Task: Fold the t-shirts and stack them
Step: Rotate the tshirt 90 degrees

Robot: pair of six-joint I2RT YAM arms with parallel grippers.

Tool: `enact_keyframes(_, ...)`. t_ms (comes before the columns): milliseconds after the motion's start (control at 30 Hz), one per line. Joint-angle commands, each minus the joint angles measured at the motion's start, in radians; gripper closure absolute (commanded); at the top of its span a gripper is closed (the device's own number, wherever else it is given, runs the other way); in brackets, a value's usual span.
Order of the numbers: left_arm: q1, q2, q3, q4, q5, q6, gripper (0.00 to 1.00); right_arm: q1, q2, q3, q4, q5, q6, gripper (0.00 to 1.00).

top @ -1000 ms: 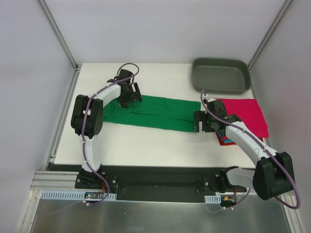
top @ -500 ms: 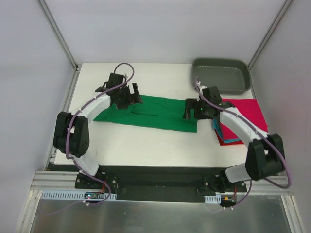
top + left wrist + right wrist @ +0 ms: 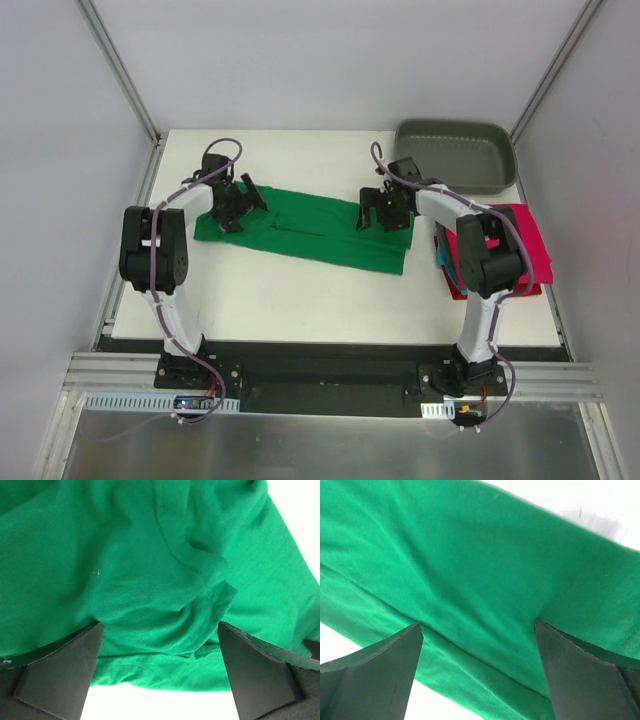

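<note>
At nine and three o'clock on the green t-shirt (image 3: 310,230), left gripper (image 3: 159,632) and right gripper (image 3: 477,626) gape wide, seemingly empty; I'd pinch both ends evenly.

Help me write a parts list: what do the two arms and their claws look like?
Both the left arm and right arm have white tubular links joined by bulky black joint housings, with a purple cable looping along each. The left claw and right claw are black, with two flat, wedge-shaped fingers. No markings are legible.
</note>
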Motion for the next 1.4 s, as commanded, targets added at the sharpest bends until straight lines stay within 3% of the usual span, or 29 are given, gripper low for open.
enact_keyframes(0,-0.009,0.131,0.109,0.004,-0.008,-0.055,0.01,0.015,-0.106,-0.185,-0.003,-0.051,0.048,0.04)
enact_keyframes(167,-0.056,0.307,0.344,-0.036,0.021,-0.107,0.01,0.114,-0.359,-0.483,0.066,-0.018,0.157,0.04)
enact_keyframes(367,-0.124,0.571,0.75,-0.108,0.091,-0.185,0.01,0.395,-0.614,-0.695,0.141,-0.044,0.303,0.04)
enact_keyframes(533,-0.163,0.704,0.986,-0.14,0.047,-0.25,0.01,0.572,-0.63,-0.68,0.172,-0.087,0.299,0.04)
enact_keyframes(700,-0.196,0.816,1.178,-0.099,0.085,-0.262,0.01,0.601,-0.644,-0.622,0.143,-0.037,0.247,0.04)
enact_keyframes(900,-0.21,0.811,1.185,0.045,0.163,-0.247,0.01,0.6,-0.754,-0.55,-0.009,0.318,0.202,0.04)
enact_keyframes(1100,-0.245,0.639,1.131,0.05,0.186,-0.083,0.01,0.586,-0.996,-0.648,-0.032,0.581,0.36,0.04)
enact_keyframes(1233,-0.263,0.46,1.047,-0.005,0.153,-0.011,0.01,0.557,-1.151,-0.769,0.014,0.588,0.467,0.04)
enact_keyframes(1367,-0.271,0.283,0.908,-0.108,0.134,0.04,0.01,0.546,-1.208,-0.812,0.022,0.571,0.504,0.04)
